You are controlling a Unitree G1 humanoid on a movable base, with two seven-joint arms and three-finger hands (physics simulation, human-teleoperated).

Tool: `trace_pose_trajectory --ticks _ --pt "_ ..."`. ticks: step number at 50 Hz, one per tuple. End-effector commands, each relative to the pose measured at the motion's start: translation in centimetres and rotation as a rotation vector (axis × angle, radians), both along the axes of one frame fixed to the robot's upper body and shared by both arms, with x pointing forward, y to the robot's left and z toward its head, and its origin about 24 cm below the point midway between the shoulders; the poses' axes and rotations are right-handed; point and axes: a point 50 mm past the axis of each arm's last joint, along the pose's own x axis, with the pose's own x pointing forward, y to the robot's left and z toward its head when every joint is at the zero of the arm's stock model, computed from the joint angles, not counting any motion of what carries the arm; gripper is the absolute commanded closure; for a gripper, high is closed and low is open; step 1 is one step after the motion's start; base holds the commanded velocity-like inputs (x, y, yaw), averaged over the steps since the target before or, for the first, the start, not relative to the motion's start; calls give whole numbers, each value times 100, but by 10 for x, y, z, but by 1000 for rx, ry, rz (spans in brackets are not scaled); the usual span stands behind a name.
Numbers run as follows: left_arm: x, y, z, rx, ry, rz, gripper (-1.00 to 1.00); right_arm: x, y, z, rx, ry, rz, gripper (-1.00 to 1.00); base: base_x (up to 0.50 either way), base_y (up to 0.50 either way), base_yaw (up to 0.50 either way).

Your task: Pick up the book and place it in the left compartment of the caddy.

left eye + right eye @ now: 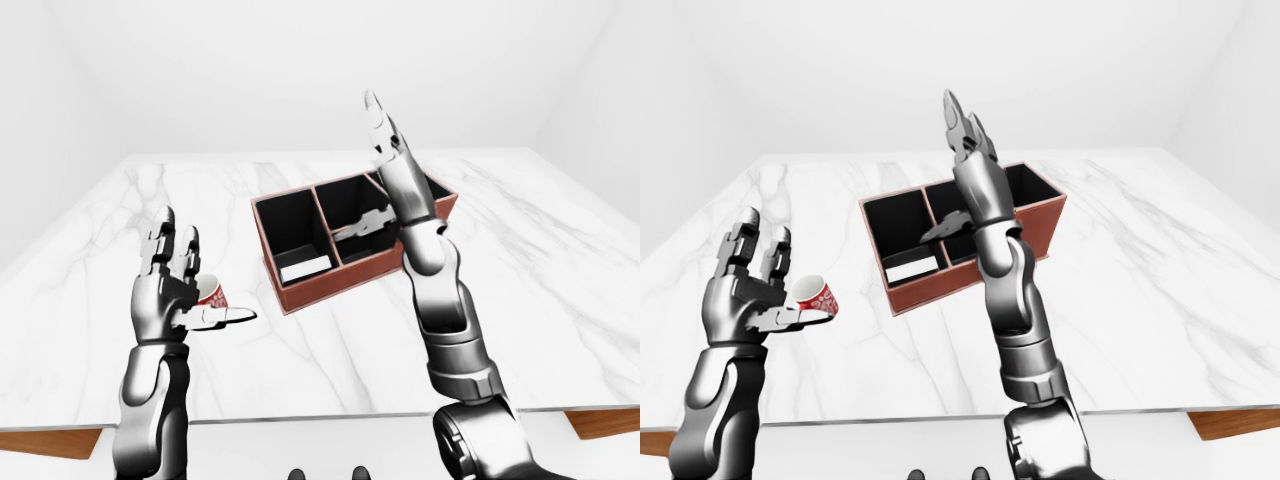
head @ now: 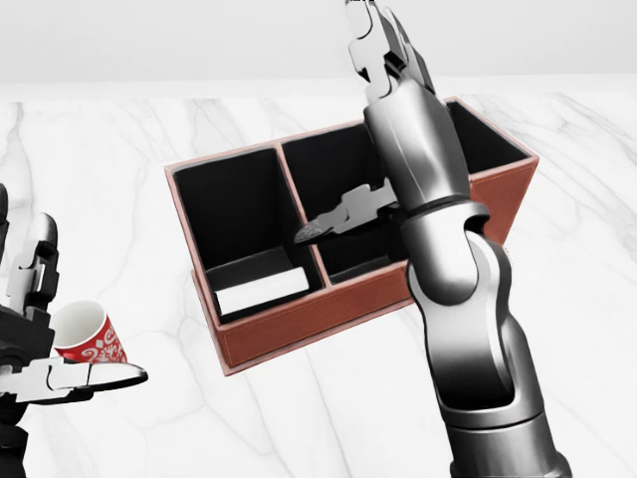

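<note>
- We see our right hand [image 2: 383, 60] raised above the caddy, fingers spread, holding nothing.
- Below it, the white-paged, dark-covered book [image 2: 261, 287] lies in the left compartment of the red-brown leather caddy [image 2: 299, 334].
- Our left hand [image 1: 745, 295] is open beside a red-patterned white mug [image 1: 815, 296] on the white marble table [image 1: 560, 300].

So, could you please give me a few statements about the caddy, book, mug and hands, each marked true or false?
1. The book lies in the caddy's left compartment. True.
2. The right hand grips the book. False: it is raised, open and empty.
3. The mug stands inside the caddy. False: it is on the table, left of the caddy.
4. The left hand is open. True.
</note>
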Motion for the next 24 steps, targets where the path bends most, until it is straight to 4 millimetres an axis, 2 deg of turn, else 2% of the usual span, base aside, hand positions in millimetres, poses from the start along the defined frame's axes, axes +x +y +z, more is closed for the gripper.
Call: trace_pose_trajectory --ticks 1,5,7,10,14,17,24 --pt "-8 -4 6 13 -32 -26 -100 -85 -26 4 157 -181 23 -100 0 0 0" --pt "-11 -4 9 10 -50 -28 -100 -94 -31 1 181 -186 15 -100 0 0 0" --pt "-52 10 44 31 -213 7 -100 -105 -35 6 228 -225 17 -100 0 0 0" --pt "-55 10 46 35 -234 11 -100 -120 -41 4 305 -243 21 -100 0 0 0" --pt "-59 10 47 37 -245 6 -100 -126 -49 0 346 -241 -3 -100 0 0 0" --pt "-73 12 55 38 -290 8 -100 -136 -58 2 408 -271 -19 -100 0 0 0" --pt "-83 13 63 35 -342 12 -100 -146 -58 7 424 -302 4 -100 0 0 0"
